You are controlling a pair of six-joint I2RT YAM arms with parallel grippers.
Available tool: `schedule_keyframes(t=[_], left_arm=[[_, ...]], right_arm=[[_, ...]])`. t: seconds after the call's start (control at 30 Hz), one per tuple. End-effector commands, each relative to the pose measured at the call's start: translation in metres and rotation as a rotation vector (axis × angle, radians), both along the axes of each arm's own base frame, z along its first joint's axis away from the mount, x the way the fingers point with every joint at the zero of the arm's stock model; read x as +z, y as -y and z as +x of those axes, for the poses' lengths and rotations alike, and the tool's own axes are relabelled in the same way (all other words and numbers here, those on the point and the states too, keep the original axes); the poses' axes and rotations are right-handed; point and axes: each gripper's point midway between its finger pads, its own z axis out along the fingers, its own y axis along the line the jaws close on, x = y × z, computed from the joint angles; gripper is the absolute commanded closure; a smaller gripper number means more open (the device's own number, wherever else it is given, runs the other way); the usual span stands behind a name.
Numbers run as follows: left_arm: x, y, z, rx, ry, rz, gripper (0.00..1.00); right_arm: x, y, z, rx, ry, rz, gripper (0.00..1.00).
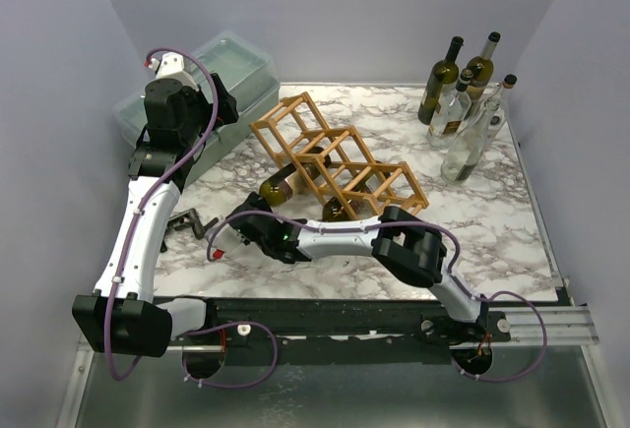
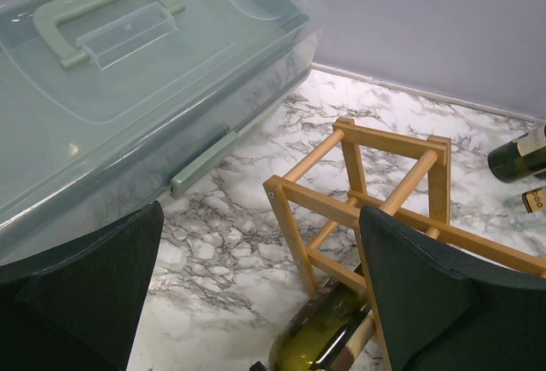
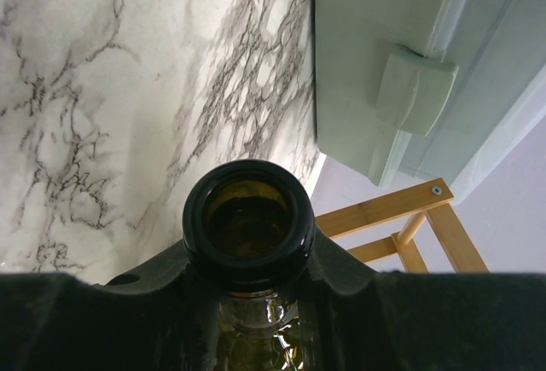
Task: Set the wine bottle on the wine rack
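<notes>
1. Right pincer [image 3: 249,281]: clamped on the wine bottle [image 3: 247,217], pinching its neck just under the lip, presumably so the body can be steered lengthwise into a cell.
2. The bottle's mouth projects just beyond the fingertips. The wine rack [image 3: 384,207] stands ahead of this pincer, off to one side and apart from the bottle.
3. Left pincer [image 2: 256,290]: spread and empty, hovering short of the rack's end, probably to leave room.

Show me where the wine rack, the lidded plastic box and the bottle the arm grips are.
wine rack [image 1: 340,160]: top view, middle of the lattice.
plastic box [image 2: 128,72]: left wrist view, clear lid.
wine bottle [image 3: 247,172]: right wrist view, mouth rim.
</notes>
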Motion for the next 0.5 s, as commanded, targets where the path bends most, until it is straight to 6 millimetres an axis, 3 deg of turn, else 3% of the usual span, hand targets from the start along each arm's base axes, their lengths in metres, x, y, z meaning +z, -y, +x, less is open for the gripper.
schedule_keyframes(t=[0.0,0.47], left_arm=[[0.010,-0.001,-0.004,0.000,0.025,-0.012,0.02],[0.007,0.000,-0.003,-0.003,0.018,-0.013,0.02]], right_arm=[[0.014,0.007,0.017,-0.026,0.072,-0.041,0.99],[0.004,0.030,0.035,0.003,0.045,-0.073,0.99]])
